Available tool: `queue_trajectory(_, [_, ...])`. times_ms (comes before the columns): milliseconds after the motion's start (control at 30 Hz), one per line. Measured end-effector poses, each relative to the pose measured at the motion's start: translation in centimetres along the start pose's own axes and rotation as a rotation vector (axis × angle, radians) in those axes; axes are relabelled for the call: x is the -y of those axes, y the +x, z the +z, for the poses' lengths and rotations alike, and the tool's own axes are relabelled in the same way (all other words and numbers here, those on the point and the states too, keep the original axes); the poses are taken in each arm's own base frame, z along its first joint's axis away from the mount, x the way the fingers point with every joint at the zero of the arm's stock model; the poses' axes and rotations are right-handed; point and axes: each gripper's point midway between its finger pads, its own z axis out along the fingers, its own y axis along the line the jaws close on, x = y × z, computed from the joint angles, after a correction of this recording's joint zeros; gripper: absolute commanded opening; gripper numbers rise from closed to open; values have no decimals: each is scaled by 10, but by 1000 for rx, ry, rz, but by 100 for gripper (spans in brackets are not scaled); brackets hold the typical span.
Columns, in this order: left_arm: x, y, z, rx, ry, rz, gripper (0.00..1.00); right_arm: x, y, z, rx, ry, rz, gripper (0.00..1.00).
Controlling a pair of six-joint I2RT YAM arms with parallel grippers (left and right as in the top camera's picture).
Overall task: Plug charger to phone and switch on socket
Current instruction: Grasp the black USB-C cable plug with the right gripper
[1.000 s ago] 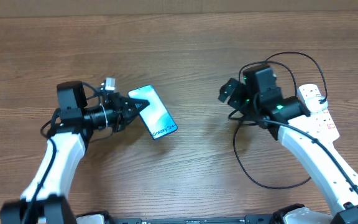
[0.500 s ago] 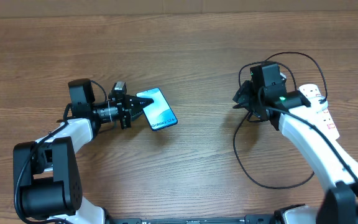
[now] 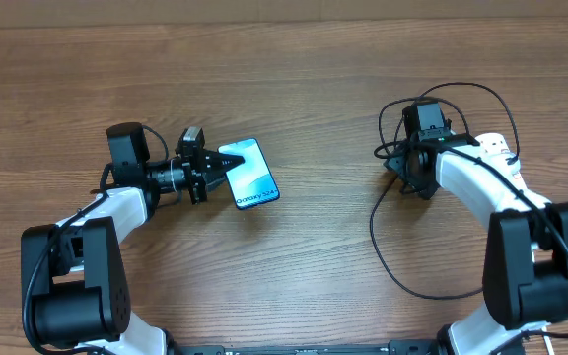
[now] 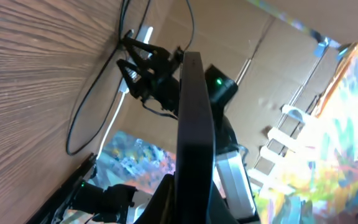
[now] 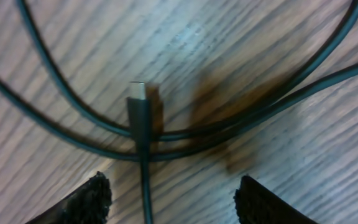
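At the left centre of the overhead view, the left tool [image 3: 217,171] is clamped on the left edge of the phone [image 3: 249,175], whose blue screen faces up. The left wrist view shows the phone edge-on in that grip. At the right centre, the right tool [image 3: 394,163] points down over the charger [image 3: 372,232], a black loop on the tabletop [image 3: 314,79]. In the right wrist view its fingers [image 5: 92,199] stand wide apart, gripping nothing, with the plug tip [image 5: 137,89] lying on the wood just ahead, between them. The socket [image 3: 499,148] lies further right, partly hidden by the right arm.
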Motion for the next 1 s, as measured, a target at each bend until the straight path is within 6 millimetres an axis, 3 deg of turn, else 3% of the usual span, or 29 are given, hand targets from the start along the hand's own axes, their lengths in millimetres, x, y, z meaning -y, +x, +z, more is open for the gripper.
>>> queue_trajectory(500, [1,3,0,-16,6,4,4,-7,7,10,-19,-54,10,45])
queue_trajectory(633, [2,4,0,-22,8,4,4,-13,3,10,-7,-81,11,17])
queue_trajectory(733, [2,6,0,-35,13,4,4,-13,6,10,-18,-83,17,4])
queue_trajectory(1000, [4,10,0,-57,21,20,4,-22,26,8,-127,-146,-20,4])
